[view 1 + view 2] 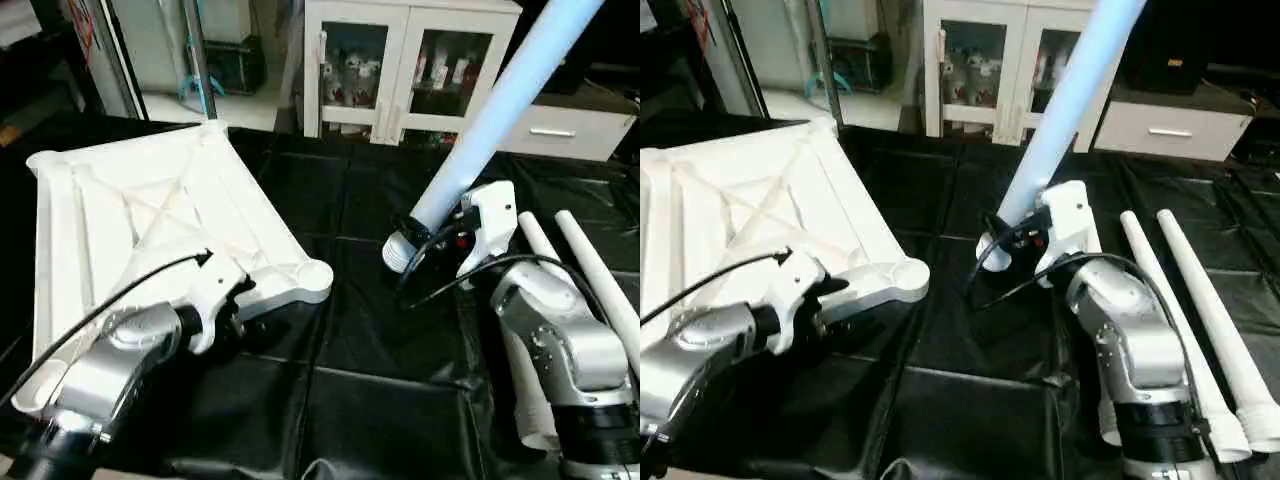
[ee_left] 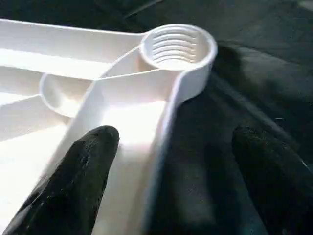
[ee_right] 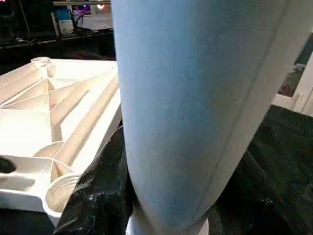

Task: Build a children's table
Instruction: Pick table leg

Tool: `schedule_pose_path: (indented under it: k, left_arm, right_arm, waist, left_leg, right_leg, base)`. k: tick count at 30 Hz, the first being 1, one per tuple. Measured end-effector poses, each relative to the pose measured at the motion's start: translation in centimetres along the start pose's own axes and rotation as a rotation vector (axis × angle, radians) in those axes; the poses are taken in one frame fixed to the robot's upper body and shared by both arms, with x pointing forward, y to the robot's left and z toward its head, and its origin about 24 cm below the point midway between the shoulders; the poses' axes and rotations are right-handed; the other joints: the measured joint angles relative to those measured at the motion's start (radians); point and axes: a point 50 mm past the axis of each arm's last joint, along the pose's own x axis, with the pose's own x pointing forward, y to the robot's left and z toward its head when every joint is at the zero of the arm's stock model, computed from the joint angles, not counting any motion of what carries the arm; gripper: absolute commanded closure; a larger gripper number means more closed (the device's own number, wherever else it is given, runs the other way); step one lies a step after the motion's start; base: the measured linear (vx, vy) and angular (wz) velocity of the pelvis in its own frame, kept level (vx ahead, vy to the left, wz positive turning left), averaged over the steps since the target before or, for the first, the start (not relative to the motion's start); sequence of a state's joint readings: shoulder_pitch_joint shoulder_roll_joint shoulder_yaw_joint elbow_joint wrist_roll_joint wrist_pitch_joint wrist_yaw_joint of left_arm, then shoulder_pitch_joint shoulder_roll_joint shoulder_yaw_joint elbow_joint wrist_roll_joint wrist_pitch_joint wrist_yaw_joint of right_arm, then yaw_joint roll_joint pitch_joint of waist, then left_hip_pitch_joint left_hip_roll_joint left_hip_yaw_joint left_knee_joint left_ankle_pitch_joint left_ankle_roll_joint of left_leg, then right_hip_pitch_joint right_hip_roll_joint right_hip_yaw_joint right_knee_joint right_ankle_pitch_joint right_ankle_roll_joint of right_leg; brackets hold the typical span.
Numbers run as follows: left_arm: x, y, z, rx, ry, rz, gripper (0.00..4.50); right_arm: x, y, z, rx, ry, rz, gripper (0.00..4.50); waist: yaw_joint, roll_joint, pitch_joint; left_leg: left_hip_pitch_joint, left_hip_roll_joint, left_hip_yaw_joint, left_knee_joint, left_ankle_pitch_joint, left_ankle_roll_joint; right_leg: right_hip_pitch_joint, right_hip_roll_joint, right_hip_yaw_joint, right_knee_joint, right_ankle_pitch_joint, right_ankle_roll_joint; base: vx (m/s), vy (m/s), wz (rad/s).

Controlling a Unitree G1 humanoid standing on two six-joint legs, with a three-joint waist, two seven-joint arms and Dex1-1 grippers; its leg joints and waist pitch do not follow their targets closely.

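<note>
Right gripper [image 1: 440, 235] clamped on long white tapered plastic leg [image 1: 500, 115]; left gripper [image 2: 171, 161] spread wide, straddling the ribbed white plastic tabletop [image 1: 130, 215] rim — unheld, it may slide during threading.

Close in front of my right wrist camera stands a pale leg [image 3: 195, 112], tilted, its wider end low. Beyond it I see the tabletop [image 3: 63, 112] lying ribbed side up on the black cover [image 3: 274, 176], one threaded corner socket [image 3: 62, 188] nearest.
</note>
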State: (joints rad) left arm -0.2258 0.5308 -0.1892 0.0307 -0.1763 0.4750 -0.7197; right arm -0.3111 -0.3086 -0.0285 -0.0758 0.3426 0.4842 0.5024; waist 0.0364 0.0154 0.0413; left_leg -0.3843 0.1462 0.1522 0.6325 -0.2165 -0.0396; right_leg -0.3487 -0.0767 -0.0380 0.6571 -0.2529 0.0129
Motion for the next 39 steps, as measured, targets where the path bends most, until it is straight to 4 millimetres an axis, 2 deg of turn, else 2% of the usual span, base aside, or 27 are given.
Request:
schedule_pose_path:
  k: [6,7,12,13,16,18,20,21,27,39]
  left_arm:
    - [1.2,1.0,0.4,-0.001,0.007,-0.003,0.28]
    - [1.3,1.1,0.5,0.000,0.005,-0.005,0.58]
    - [1.6,1.6,0.8,0.000,0.019,-0.046,0.85]
    - [1.6,1.6,0.7,0.001,0.023,-0.055,1.09]
    - [1.7,1.6,0.9,0.009,0.052,-0.087,1.16]
    - [1.6,1.7,0.8,-0.003,0.067,-0.094,1.50]
    - [1.6,1.7,0.9,-0.013,0.078,-0.095,1.59]
    - [1.7,1.7,1.0,-0.016,0.086,-0.093,1.83]
    - [2.2,1.7,1.2,-0.003,0.150,-0.069,2.27]
    - [1.9,0.5,1.3,0.076,0.199,-0.091,3.29]
  right_arm:
    - [-0.1,-0.1,-0.2,0.000,0.019,0.007,2.66]
    - [-0.1,0.0,-0.2,0.000,0.020,0.009,2.66]
    - [-0.2,0.0,-0.3,-0.003,0.027,0.008,2.66]
    - [-0.2,-0.1,-0.3,-0.005,0.028,0.008,2.66]
    - [-0.4,-0.1,-0.2,-0.015,0.029,0.010,2.66]
    - [-0.5,-0.1,-0.1,-0.019,0.029,0.010,2.66]
    - [-0.5,-0.2,-0.1,-0.020,0.031,0.011,2.66]
    - [-0.5,-0.2,-0.1,-0.020,0.035,0.012,2.66]
    - [-0.4,-0.2,0.3,-0.031,0.033,0.026,2.66]
    - [-0.2,0.0,0.3,-0.012,0.048,0.068,2.66]
  waist:
    - [0.000,0.003,0.000]
    - [0.000,0.003,0.000]
    - [-0.001,0.004,0.001]
    - [-0.001,0.004,0.001]
    - [-0.001,0.005,0.002]
    - [-0.002,0.005,0.002]
    - [-0.003,0.005,0.002]
    - [-0.003,0.005,0.002]
    - [0.000,0.005,0.002]
    - [-0.002,0.005,0.001]
  left_leg:
    - [-0.002,0.001,0.004,-0.013,0.021,0.011]
    - [-0.002,0.001,0.004,-0.013,0.021,0.011]
    - [-0.004,0.001,0.006,-0.013,0.021,0.012]
    - [-0.004,0.001,0.006,-0.014,0.021,0.012]
    - [-0.003,0.002,0.007,-0.014,0.021,0.012]
    - [-0.003,0.002,0.008,-0.014,0.021,0.012]
    - [-0.003,0.002,0.008,-0.014,0.021,0.012]
    - [-0.003,0.003,0.009,-0.014,0.021,0.012]
    - [-0.001,0.009,0.019,-0.014,0.021,0.012]
    - [-0.001,0.009,0.023,-0.023,0.022,0.014]
  right_leg:
    - [-0.001,0.001,-0.001,-0.011,0.001,0.000]
    - [-0.001,0.001,0.000,-0.012,0.000,0.000]
    - [-0.001,0.001,0.000,-0.017,0.000,0.001]
    - [-0.001,0.001,0.000,-0.018,0.000,0.001]
    - [-0.001,0.001,0.000,-0.018,0.000,0.001]
    - [-0.001,0.001,0.001,-0.018,0.000,0.001]
    - [-0.001,0.001,0.001,-0.018,0.000,0.001]
    - [-0.001,0.001,0.001,-0.018,0.000,0.001]
    - [-0.001,0.000,0.001,-0.018,0.000,0.001]
    - [-0.001,0.000,0.001,-0.027,0.000,0.001]
  base:
    - [0.000,0.000,0.00]
    - [0.000,0.000,0.00]
    - [0.000,0.000,0.00]
    - [0.000,0.000,0.00]
    - [0.000,0.000,0.00]
    - [0.000,0.000,0.00]
    - [0.000,0.000,0.00]
    - [0.000,0.000,0.00]
    - [0.000,0.000,0.00]
    - [0.000,0.000,0.00]
